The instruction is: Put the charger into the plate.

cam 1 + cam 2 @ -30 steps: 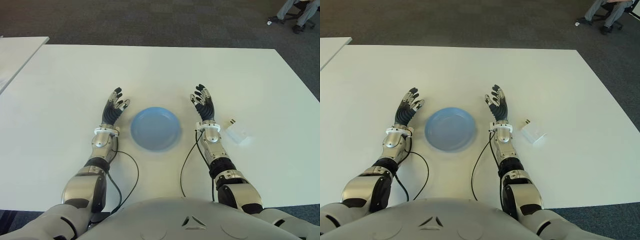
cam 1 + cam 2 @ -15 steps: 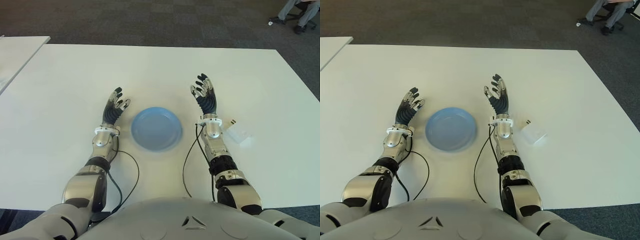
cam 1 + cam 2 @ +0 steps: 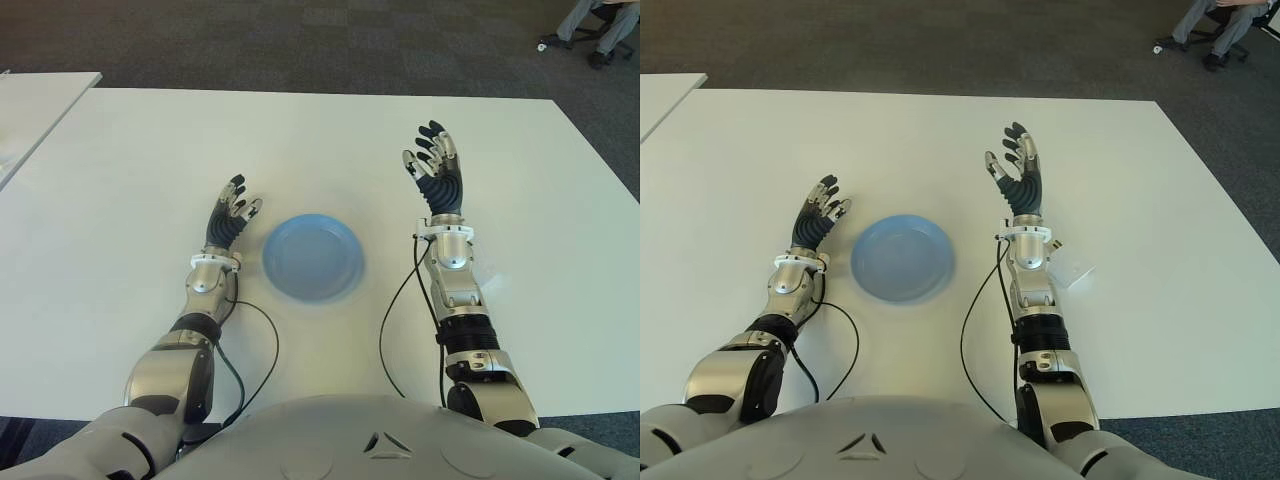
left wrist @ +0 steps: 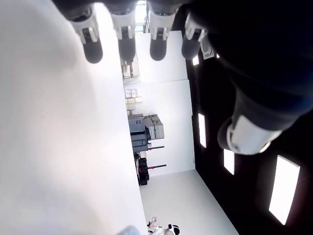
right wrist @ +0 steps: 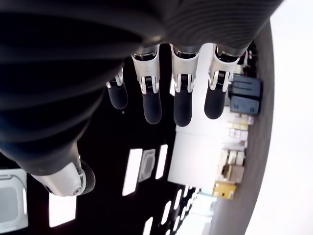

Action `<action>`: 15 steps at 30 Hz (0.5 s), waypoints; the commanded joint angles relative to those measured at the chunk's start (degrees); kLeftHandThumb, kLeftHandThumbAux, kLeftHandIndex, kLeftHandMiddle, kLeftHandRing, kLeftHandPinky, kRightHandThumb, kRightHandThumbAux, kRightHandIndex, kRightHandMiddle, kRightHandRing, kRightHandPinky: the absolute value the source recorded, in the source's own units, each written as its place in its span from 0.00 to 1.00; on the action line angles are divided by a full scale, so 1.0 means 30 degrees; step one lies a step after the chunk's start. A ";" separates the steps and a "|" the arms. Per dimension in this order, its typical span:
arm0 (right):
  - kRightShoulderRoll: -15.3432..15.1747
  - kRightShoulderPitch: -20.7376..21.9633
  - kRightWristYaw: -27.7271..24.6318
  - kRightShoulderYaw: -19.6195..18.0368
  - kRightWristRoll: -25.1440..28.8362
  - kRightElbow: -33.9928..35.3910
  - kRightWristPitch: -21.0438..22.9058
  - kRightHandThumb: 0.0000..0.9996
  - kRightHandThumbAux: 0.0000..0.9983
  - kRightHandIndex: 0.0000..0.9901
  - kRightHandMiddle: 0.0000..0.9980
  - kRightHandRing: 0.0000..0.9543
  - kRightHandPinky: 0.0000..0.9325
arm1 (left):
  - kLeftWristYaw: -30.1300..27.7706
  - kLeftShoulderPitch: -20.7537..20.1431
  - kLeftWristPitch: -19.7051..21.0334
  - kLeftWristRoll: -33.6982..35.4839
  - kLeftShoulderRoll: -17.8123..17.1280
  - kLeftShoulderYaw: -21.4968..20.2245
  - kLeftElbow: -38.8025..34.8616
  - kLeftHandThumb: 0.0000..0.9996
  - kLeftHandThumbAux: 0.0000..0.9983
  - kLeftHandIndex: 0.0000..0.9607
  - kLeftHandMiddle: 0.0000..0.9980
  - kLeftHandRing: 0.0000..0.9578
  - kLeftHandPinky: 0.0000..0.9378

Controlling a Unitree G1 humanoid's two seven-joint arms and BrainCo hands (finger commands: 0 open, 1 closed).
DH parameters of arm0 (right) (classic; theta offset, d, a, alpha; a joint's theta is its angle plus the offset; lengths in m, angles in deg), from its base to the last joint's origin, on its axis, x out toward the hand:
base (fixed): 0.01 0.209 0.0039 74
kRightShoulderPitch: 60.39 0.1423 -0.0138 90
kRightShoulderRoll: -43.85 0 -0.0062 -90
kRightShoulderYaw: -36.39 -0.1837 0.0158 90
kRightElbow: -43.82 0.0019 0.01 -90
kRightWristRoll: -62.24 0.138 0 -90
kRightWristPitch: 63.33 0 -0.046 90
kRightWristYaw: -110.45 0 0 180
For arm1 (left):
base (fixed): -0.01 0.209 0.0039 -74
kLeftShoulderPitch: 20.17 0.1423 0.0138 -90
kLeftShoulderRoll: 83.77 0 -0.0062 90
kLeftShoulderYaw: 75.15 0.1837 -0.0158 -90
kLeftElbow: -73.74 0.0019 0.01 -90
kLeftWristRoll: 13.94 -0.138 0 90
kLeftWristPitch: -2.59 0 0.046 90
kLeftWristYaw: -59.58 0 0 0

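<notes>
White worktop (image 3: 300, 130) over dark carpet. The blue plate (image 3: 312, 257) sits between both arms, empty. The white charger (image 3: 1072, 268) lies on the worktop just right of the right forearm, partly hidden by it, not yet grasped. Right hand (image 3: 437, 178) is raised above the worktop, fingers spread, holding nothing, probably lining up to reach the charger. Left hand (image 3: 229, 216) idles left of the plate, fingers relaxed.

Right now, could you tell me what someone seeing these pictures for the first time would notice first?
Most striking is the right hand, raised with its fingers spread and holding nothing, right of the blue plate at the middle of the white table. The white charger lies on the table right beside that forearm, partly hidden by it. The left hand shows open, left of the plate.
</notes>
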 commanded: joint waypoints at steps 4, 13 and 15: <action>-0.1828 -0.0994 -0.0009 -0.0213 -0.1934 0.1792 0.1101 0.58 0.61 0.08 0.19 0.21 0.26 | 0.0213 0.1376 0.1639 -0.0334 0.0761 0.0318 0.1485 0.15 0.60 0.00 0.05 0.06 0.10; -0.3722 -0.1695 0.1649 -0.0515 -0.4510 0.0800 0.0817 0.61 0.55 0.06 0.19 0.21 0.26 | 0.0107 0.1280 0.1912 -0.0357 0.0799 0.0303 0.1506 0.14 0.59 0.00 0.04 0.06 0.09; -0.4257 -0.2179 0.2172 -0.0556 -0.5239 0.0737 0.0674 0.58 0.52 0.05 0.18 0.20 0.24 | 0.0013 0.1266 0.1918 -0.0304 0.0818 0.0270 0.1504 0.14 0.58 0.00 0.04 0.05 0.09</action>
